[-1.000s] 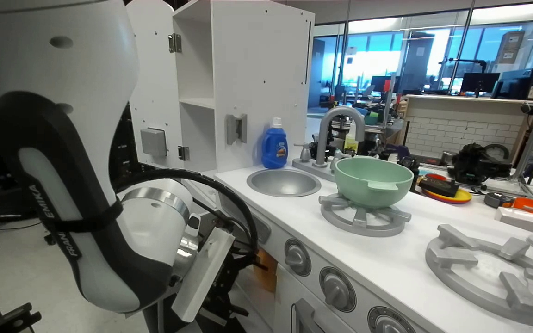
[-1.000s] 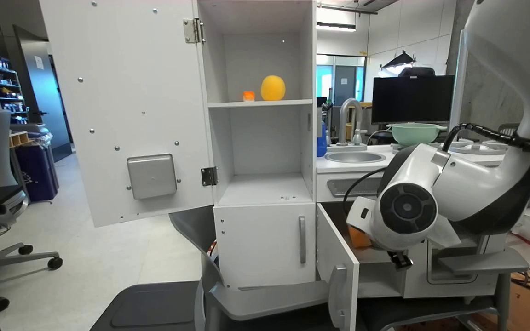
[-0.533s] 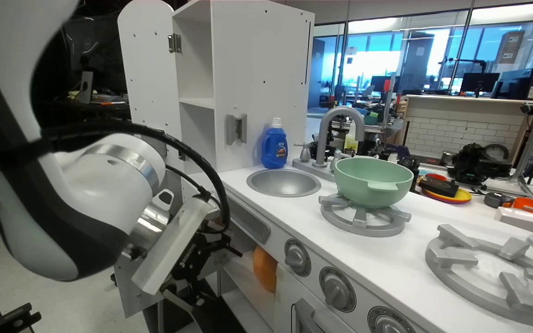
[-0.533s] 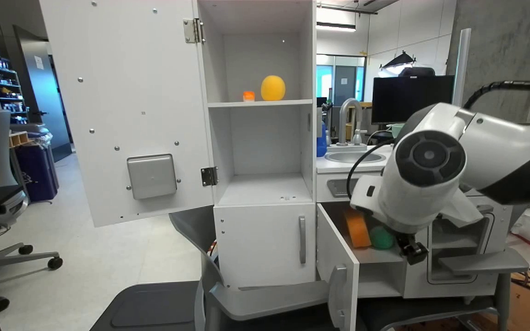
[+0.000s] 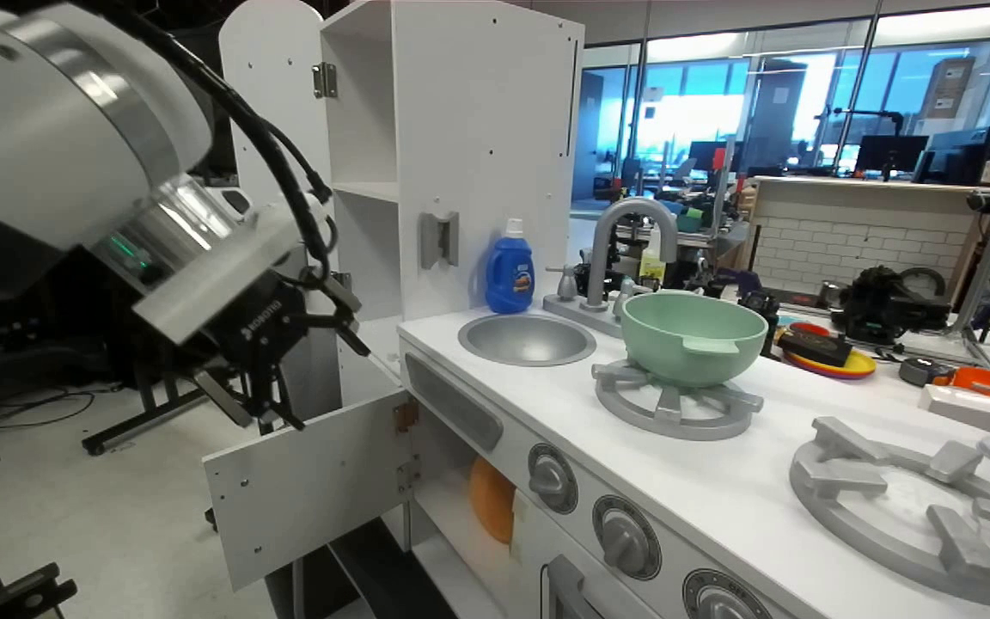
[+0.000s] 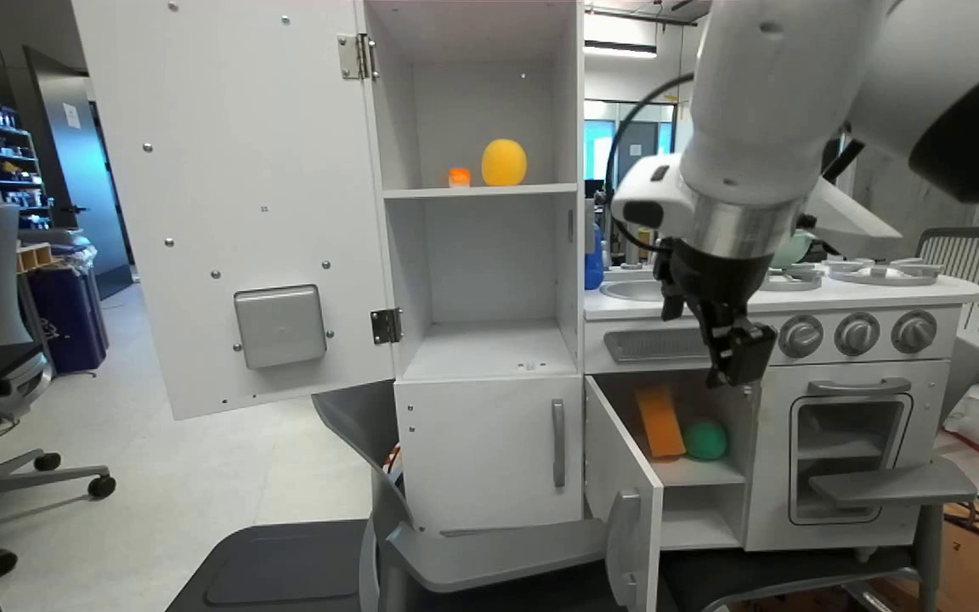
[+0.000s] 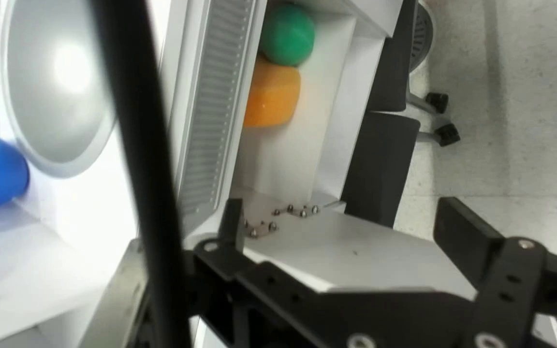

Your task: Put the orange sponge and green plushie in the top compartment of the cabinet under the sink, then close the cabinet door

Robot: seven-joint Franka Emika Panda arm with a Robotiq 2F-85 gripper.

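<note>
The orange sponge [image 6: 659,422] leans tilted in the top compartment [image 6: 698,473] under the sink, and the green plushie [image 6: 704,440] sits beside it. In the wrist view the sponge [image 7: 272,94] and plushie [image 7: 288,35] lie side by side inside. In an exterior view only the sponge [image 5: 491,499] shows; the plushie is hidden there. The cabinet door [image 5: 314,481] stands wide open, its handle [image 6: 624,535] on the outer face. My gripper [image 5: 331,387] is open and empty, above and near the door's top edge. In the wrist view the door [image 7: 356,246] shows between the gripper's [image 7: 339,212] spread fingers.
A grey chair [image 6: 498,552] stands in front of the cabinets, close to the open door. The tall cabinet's upper door [image 6: 234,212] is also open. The counter holds a blue bottle [image 5: 510,271], a sink [image 5: 528,340] and a green bowl [image 5: 693,340] on a burner.
My arm has risen and drawn back out from the front of the under-sink cabinet. The gripper is now above the door. The plushie, hidden a second ago, shows beside the sponge.
</note>
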